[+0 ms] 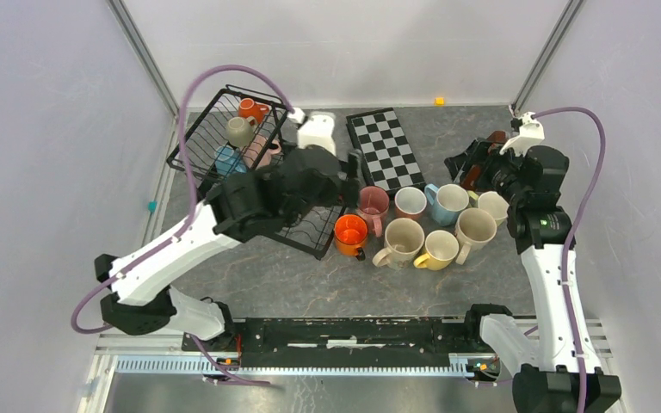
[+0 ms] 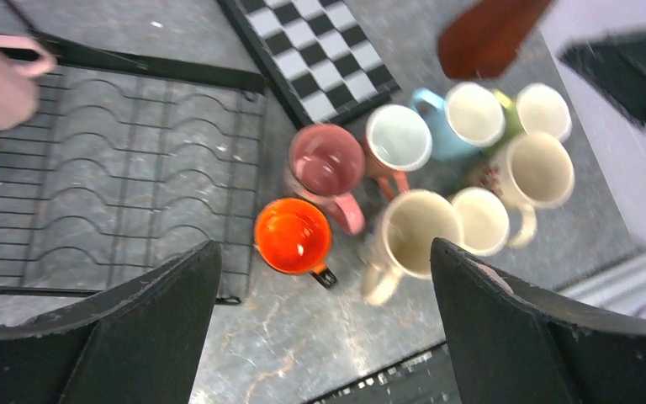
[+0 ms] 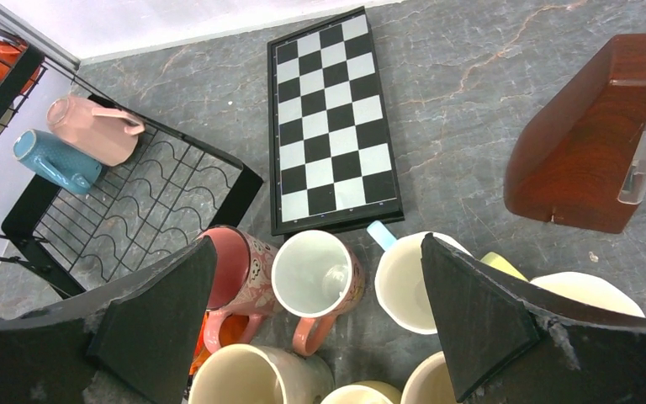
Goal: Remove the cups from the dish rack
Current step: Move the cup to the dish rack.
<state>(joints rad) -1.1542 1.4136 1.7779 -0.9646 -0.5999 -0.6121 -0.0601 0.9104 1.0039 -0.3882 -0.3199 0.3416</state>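
We hold our left end effector [image 2: 324, 252], fingers spread and empty, nearer the dish rack [image 1: 194, 129], whose four cups [image 1: 241, 131] lie far-left of it, while the right end effector [image 3: 317, 244] gapes empty too.

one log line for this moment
left gripper: open, empty | right gripper: open, empty | dish rack: four mugs visible | table: eight mugs

Three downward views sharing cups [image 1: 404, 237]

The left claw [image 2: 324, 251] is black. Just under it – an orange cup [image 2: 293, 236] and a pink cup [image 2: 326, 160]; farther out, a black-and-white checkerboard [image 2: 320, 50].
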